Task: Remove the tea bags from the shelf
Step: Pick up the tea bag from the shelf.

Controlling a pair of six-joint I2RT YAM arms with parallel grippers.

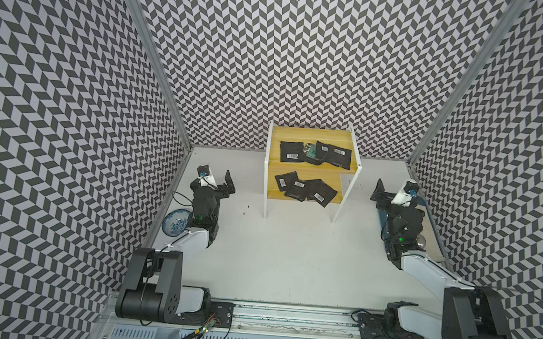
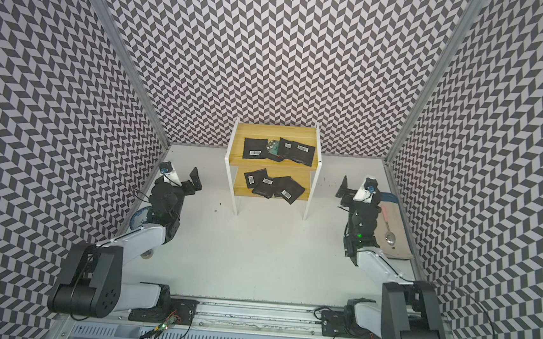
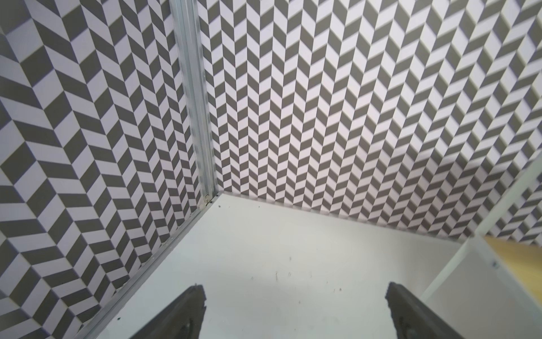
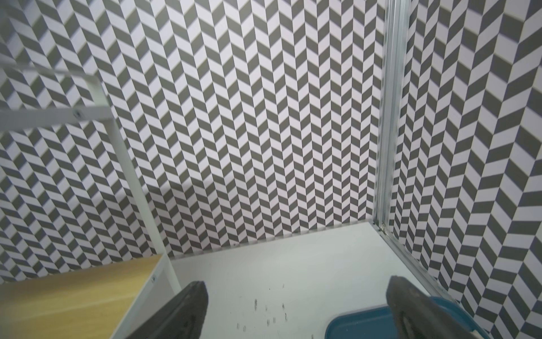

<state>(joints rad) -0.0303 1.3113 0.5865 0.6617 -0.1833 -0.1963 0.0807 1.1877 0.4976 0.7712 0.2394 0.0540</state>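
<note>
Tea bags (image 1: 296, 189) on shelf (image 1: 312, 134) | between left hand (image 3: 294, 293) and right hand (image 4: 296, 289), well apart | both released, empty

Blue-white plate (image 1: 174, 224) lies at the left edge of the table (image 1: 290, 244). At the right edge: blue tray (image 4: 360, 323), beige mat (image 2: 399, 216), and a spoon (image 2: 390, 236) lying on the mat.

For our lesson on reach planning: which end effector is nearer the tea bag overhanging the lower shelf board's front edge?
Right. The right end effector is beside the end of the shelf nearest that tea bag; the left end effector is off its far end.
</note>
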